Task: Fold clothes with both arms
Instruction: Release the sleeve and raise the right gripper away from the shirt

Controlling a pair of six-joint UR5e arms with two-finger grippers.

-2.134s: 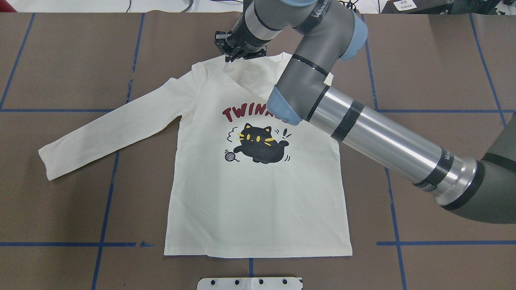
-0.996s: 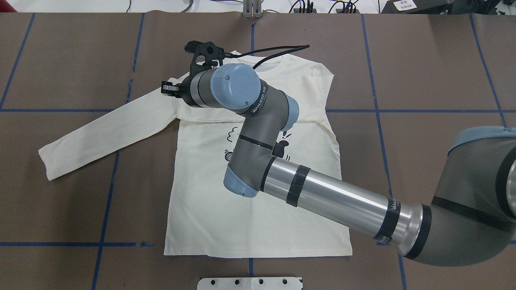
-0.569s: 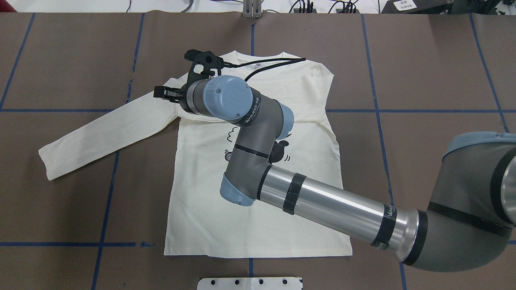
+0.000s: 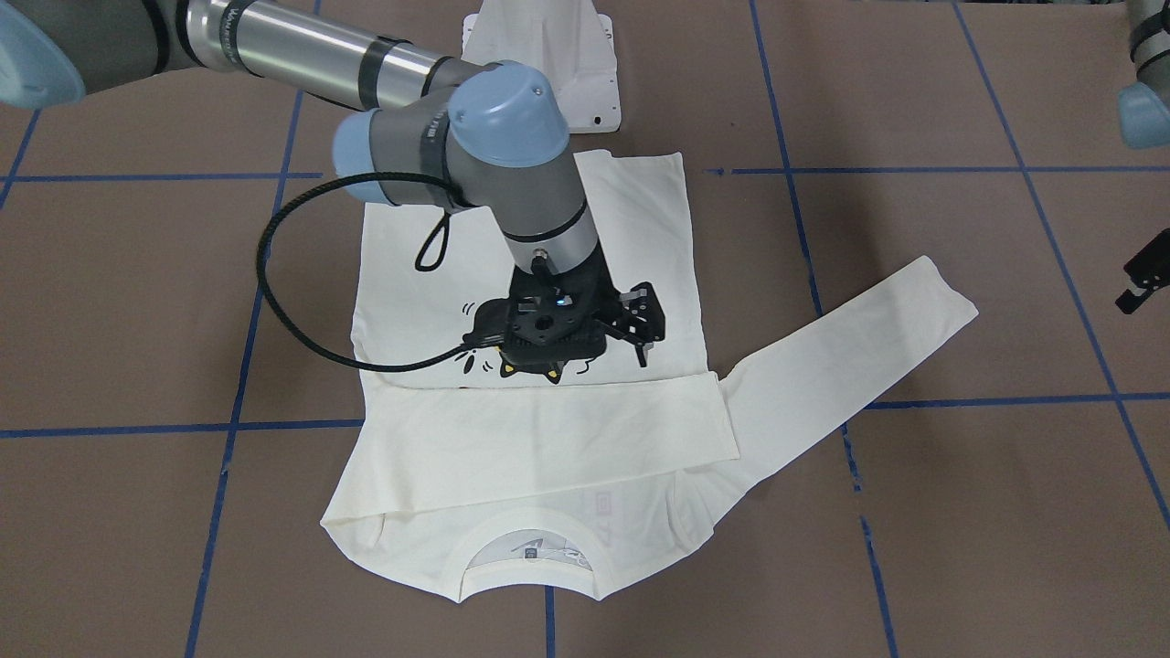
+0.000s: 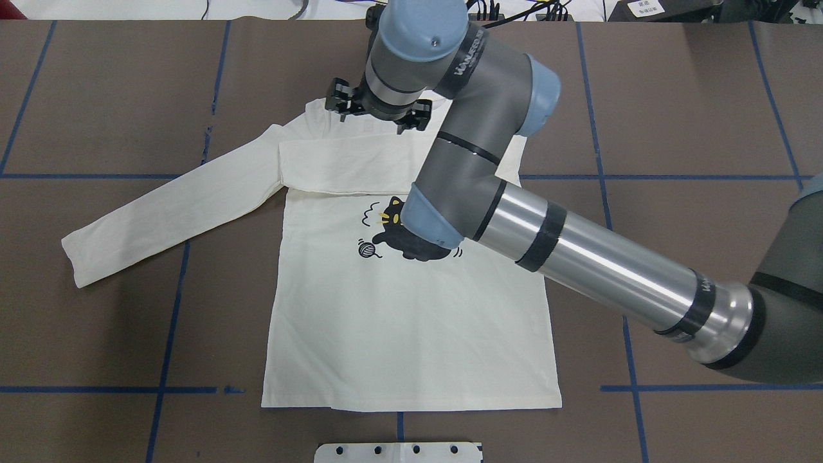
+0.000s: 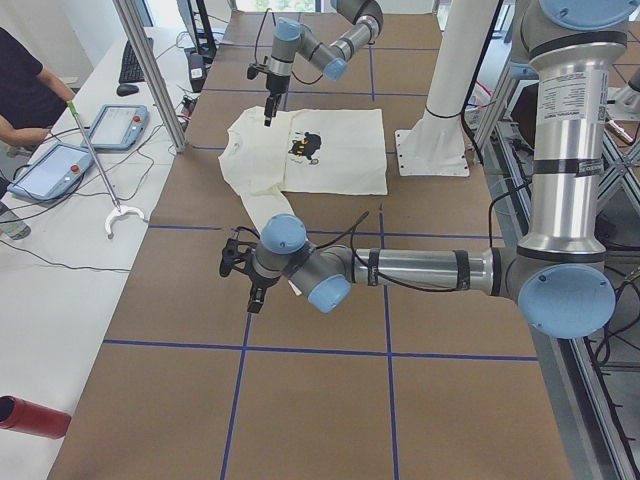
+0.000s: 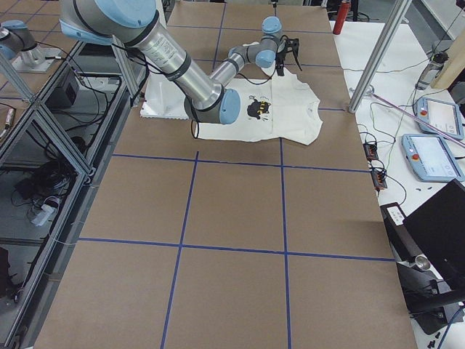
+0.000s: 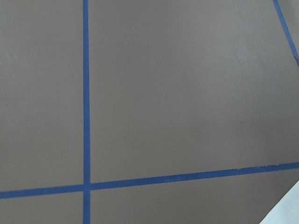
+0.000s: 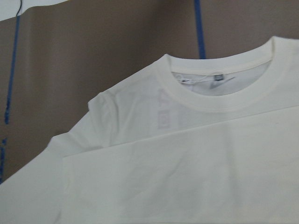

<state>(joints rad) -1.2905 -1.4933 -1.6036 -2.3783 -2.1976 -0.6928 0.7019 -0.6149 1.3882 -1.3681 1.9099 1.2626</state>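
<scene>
The cream shirt (image 5: 398, 321) lies flat, front up, cat print (image 5: 392, 239) showing. One sleeve (image 5: 347, 167) is folded across the chest and covers the red lettering; it also shows in the front view (image 4: 548, 429). The other sleeve (image 5: 167, 212) stretches out to the side. My right gripper (image 4: 644, 334) hangs open and empty above the shoulder by the collar (image 9: 219, 93), also in the overhead view (image 5: 342, 106). My left gripper (image 4: 1141, 279) hovers off the shirt beyond the outstretched cuff (image 4: 932, 292); it is open and empty.
The white pedestal base (image 5: 398, 452) stands at the near table edge. Blue tape lines (image 5: 170, 302) grid the brown table. In the left side view an operator (image 6: 25, 90), tablets (image 6: 55, 170) and a red cylinder (image 6: 30, 415) are at a side bench.
The right gripper carried the sleeve across the chest toward the far shoulder and let it go. It has now swung back and up toward the collar. The sleeve stays folded.
</scene>
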